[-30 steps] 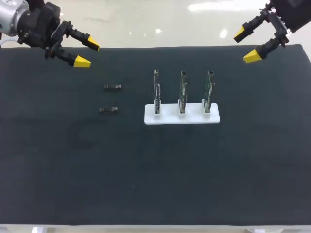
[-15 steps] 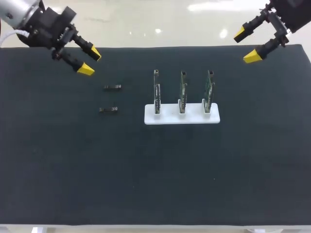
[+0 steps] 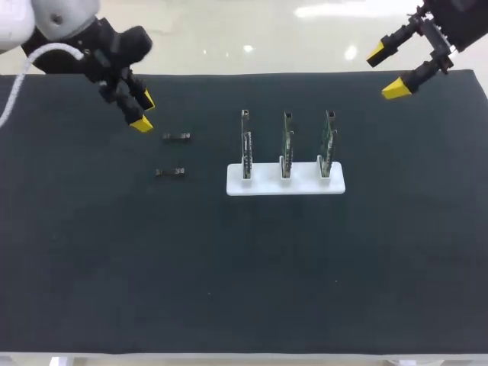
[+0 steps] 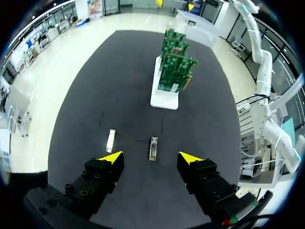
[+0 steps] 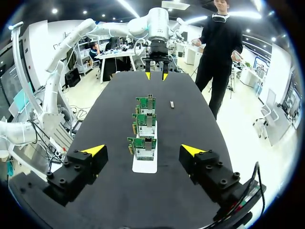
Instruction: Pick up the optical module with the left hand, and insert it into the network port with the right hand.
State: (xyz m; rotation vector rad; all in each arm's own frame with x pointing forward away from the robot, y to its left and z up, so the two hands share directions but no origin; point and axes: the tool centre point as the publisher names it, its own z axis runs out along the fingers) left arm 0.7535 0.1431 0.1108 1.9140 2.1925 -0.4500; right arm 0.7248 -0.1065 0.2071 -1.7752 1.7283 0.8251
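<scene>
Swung closer, left hand (image 3: 143,112) hovers released beside the optical module (image 3: 176,136) lying on the table (image 3: 76,267); right hand (image 3: 385,72) idle, released too. Risk: second module (image 3: 170,172) lies near, so a skewed descent could nudge either away.

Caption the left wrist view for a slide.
Open left tool faces two optical modules on the black table, circuit boards standing beyond.

Left jaws near far optical module (image 3: 176,136), seemingly parted
</scene>
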